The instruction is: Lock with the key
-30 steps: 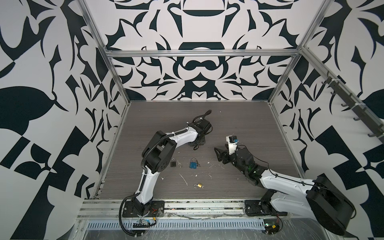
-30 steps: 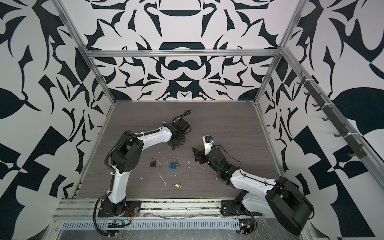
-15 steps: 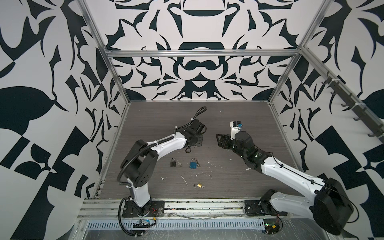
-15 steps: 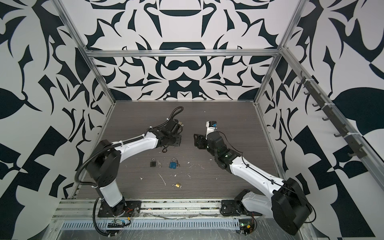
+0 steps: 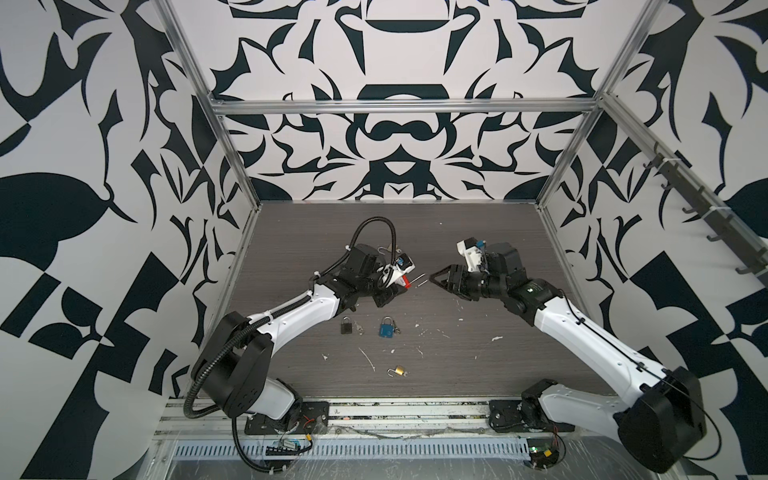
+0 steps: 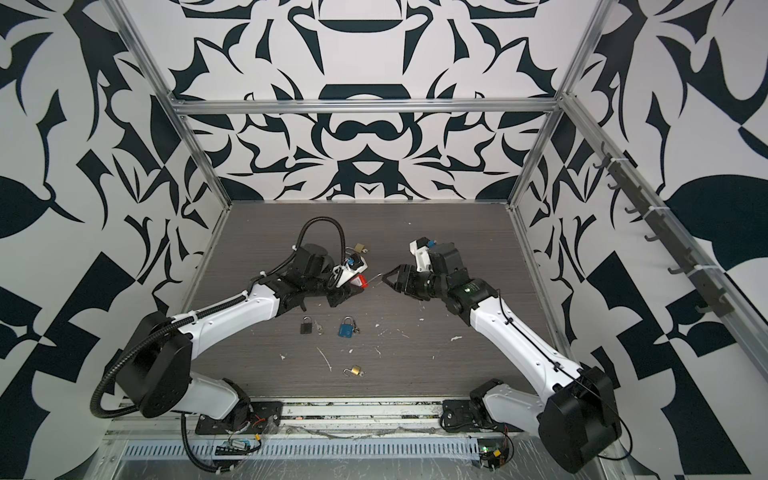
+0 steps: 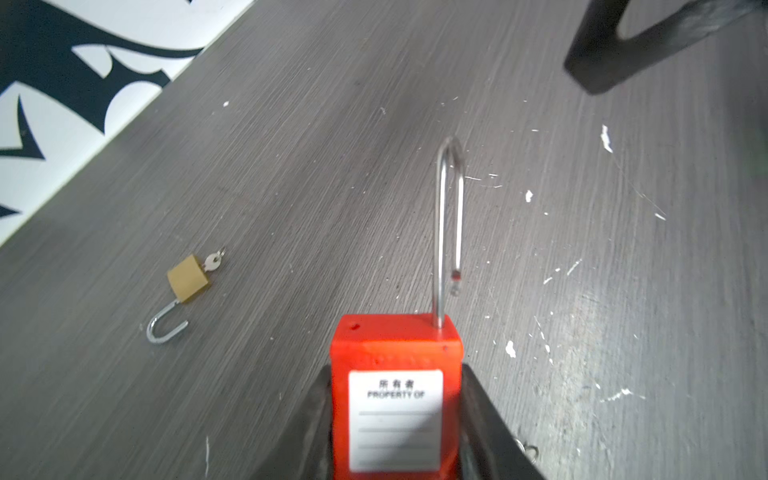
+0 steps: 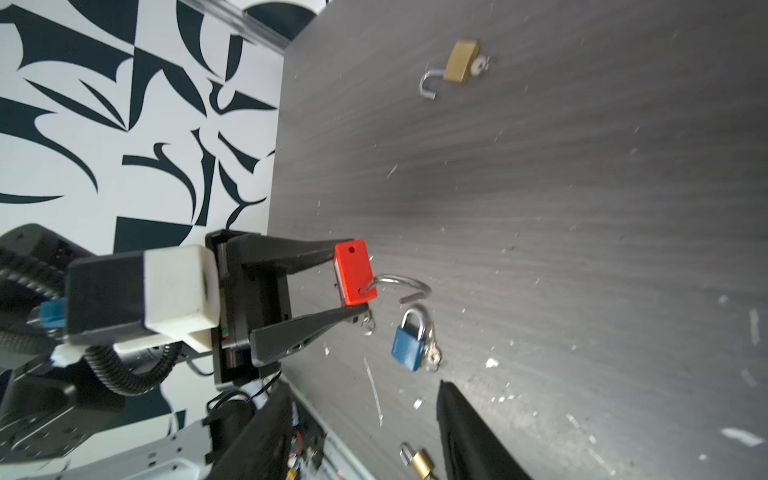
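Observation:
My left gripper (image 8: 357,276) is shut on a red padlock (image 7: 397,399) with a white label. It holds the padlock above the table (image 5: 457,232), near the centre in both top views. The lock's long steel shackle (image 7: 446,216) stands open, its free end out of the body, and it points at my right gripper (image 5: 434,279). That gripper is open and empty (image 8: 365,386), facing the shackle a short gap away. A small metal ring (image 8: 368,326) lies on the table beyond one left finger. The red padlock's key is hidden.
On the table lie a black padlock (image 5: 346,326), a blue padlock (image 5: 386,328) with keys and a small brass padlock (image 5: 399,370) with its shackle open. Another brass padlock (image 6: 359,249) with a key lies behind the left gripper. White scraps litter the table. Patterned walls close three sides.
My right gripper has risen and now faces the left one, with its jaws narrowed somewhat. The left arm has raised its gripper and still holds the red padlock.

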`<state>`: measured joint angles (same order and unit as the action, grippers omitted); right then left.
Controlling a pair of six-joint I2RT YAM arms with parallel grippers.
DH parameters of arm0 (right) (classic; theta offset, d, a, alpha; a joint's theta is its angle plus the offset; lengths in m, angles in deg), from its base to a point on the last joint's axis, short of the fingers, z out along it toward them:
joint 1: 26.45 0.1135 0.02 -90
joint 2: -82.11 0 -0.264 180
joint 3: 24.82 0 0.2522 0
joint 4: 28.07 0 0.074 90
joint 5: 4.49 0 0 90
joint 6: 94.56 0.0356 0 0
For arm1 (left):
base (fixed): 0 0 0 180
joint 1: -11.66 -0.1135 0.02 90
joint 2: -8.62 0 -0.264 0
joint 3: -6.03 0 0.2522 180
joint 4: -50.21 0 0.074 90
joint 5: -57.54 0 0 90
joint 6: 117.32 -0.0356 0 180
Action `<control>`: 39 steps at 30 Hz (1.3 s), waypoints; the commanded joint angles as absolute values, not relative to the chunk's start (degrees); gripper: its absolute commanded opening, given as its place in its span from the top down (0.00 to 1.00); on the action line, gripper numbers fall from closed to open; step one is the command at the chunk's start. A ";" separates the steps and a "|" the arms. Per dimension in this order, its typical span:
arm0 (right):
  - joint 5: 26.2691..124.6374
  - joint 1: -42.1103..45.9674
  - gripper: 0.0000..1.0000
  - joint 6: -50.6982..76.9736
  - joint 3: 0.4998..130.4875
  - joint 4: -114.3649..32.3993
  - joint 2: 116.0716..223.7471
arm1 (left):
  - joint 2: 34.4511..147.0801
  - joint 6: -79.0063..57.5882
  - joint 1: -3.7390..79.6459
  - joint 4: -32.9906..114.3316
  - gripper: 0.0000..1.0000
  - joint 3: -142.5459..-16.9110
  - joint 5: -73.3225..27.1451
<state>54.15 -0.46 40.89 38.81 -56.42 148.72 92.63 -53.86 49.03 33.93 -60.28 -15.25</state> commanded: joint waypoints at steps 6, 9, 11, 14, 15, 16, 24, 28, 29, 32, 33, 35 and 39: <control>46.12 -0.52 0.54 45.83 36.91 -54.12 150.11 | 90.19 -67.80 49.15 29.02 0.95 -62.09 -11.59; 46.48 -0.53 0.57 46.53 36.78 -52.50 151.28 | 90.18 -68.78 49.62 28.45 0.95 -62.00 -11.79; 46.41 -0.53 0.59 46.76 37.08 -51.64 152.16 | 90.08 -69.07 50.04 28.45 0.95 -61.94 -11.96; 46.22 -0.52 0.62 47.53 37.21 -50.26 153.42 | 89.79 -69.15 50.60 28.45 0.96 -61.91 -11.98; 46.00 -0.53 0.63 47.79 37.19 -49.63 153.87 | 89.83 -69.15 50.73 28.52 0.96 -61.84 -11.98; 45.85 -0.49 0.64 48.11 37.08 -49.20 154.15 | 89.83 -69.17 50.84 28.52 0.96 -61.95 -12.11; 45.51 -0.52 0.66 48.61 36.54 -47.59 155.03 | 89.74 -69.23 51.70 28.63 0.96 -62.13 -12.25; 45.86 -0.53 0.81 47.70 36.46 -47.32 155.25 | 89.83 -69.68 52.09 28.54 0.96 -62.09 -12.07; 46.18 -0.53 0.86 46.88 36.53 -47.59 155.24 | 89.75 -69.76 52.09 28.54 0.96 -62.05 -11.98; 46.85 -0.53 1.00 42.25 36.61 -48.91 155.29 | 89.69 -69.85 52.09 28.28 0.97 -61.96 -11.30; 46.91 -0.51 1.00 40.22 36.39 -48.95 155.28 | 89.66 -69.86 52.09 28.19 0.97 -61.96 -11.03; 47.52 -0.53 1.00 37.17 35.89 -49.05 155.07 | 89.70 -69.77 52.09 28.28 0.96 -62.09 -10.77; 47.02 -0.49 1.00 34.49 34.98 -47.89 154.76 | 89.83 -69.05 52.18 28.58 0.97 -62.66 -10.52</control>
<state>46.72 -0.54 39.62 35.88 -49.71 155.56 91.14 -68.22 51.80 28.05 -60.44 -13.26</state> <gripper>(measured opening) 0.054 0.411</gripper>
